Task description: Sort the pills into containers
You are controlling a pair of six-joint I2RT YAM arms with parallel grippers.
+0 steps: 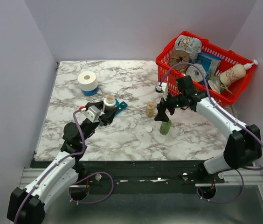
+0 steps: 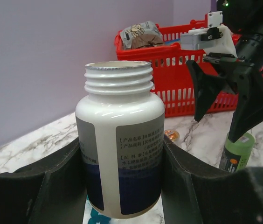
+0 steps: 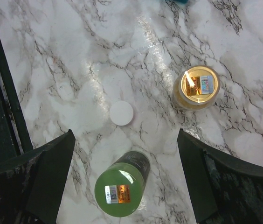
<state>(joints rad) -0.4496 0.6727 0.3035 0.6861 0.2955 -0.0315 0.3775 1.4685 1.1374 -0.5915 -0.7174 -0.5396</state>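
Lavender walls (image 1: 136,28) enclosed a marble-patterned table (image 1: 122,140), with a red basket (image 1: 169,60) at its far right corner. The left gripper (image 1: 106,114) clasped an uncapped white bottle (image 1: 109,100) just beside the teal pill organiser (image 1: 121,106). The right gripper (image 1: 164,113) hung spread wide over a green bottle (image 1: 165,127).

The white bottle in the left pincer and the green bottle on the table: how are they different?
The white bottle is uncapped, its threaded neck bare; the green bottle has its lid on. The white bottle is clamped in the left pincer; the green bottle stands free on the marble table, below the open right pincer. Both are upright and labelled.
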